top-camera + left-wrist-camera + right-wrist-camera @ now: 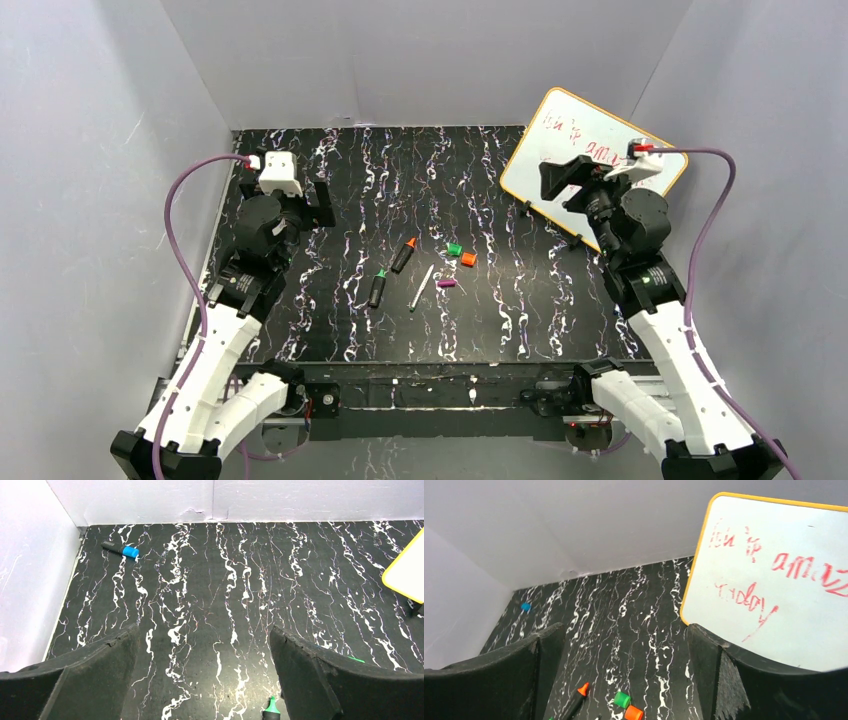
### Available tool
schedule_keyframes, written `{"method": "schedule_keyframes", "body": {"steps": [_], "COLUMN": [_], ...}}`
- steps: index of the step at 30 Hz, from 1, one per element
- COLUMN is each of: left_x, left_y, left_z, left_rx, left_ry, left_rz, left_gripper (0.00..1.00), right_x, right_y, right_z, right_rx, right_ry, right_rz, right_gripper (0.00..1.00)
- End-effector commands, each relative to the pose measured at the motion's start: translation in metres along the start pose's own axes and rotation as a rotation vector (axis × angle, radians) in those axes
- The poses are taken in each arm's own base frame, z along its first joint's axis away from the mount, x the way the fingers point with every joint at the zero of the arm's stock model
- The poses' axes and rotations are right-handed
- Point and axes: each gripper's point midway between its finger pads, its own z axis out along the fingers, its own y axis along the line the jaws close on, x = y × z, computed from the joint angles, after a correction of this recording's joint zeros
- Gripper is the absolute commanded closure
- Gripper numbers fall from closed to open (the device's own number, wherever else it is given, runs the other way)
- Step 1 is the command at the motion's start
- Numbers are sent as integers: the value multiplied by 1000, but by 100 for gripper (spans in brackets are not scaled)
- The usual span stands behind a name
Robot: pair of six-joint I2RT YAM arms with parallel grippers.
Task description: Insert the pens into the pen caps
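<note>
Mid-table lie the pens: an orange-tipped black marker (403, 256), a green-tipped black marker (377, 289) and a thin white pen (422, 287). Just right of them sit the pen caps: green (454, 248), orange (468, 259) and purple (446, 283). My left gripper (318, 203) hangs open at the back left, empty; its wrist view shows the green tip (271, 707) beside the right finger. Over at the back right, my right gripper (556, 180) is also open and empty. Its wrist view shows the orange-tipped marker (578, 697), green cap (622, 699) and orange cap (633, 713) below.
A yellow-rimmed whiteboard (590, 160) with red writing leans at the back right, just behind my right gripper. A black marker with a blue cap (121, 550) lies near the back left corner. White walls enclose the black marbled table (500, 320) on three sides.
</note>
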Motion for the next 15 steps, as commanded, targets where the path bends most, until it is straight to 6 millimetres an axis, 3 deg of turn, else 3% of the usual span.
{"method": "schedule_keyframes", "body": {"steps": [1,4,7,10,13,15], "left_x": [0,4,16,45,83,114], "left_y": [0,-10,-33,-34,-33,-44], "left_z": [-3,-4,-2,4,11,14], "left_rx": [10,70,182,136,89,127], "left_ry": [0,37,118,260,385,487], "left_rz": [11,27,65,105,150,154], "left_gripper": [2,2,2,2,2,2], "right_x": [-32,-16,4,23,49,65], "right_y": [-7,2,17,37,40,50], "right_z": [-10,-7,-2,12,38,49], "right_rx": [43,-42,-141,-244,-201,-183], "right_ry": [-161,-130,-58,73,237,273], "right_rz": [33,-40,-67,-76,-102,-157], "right_gripper": [1,1,1,1,1,1]}}
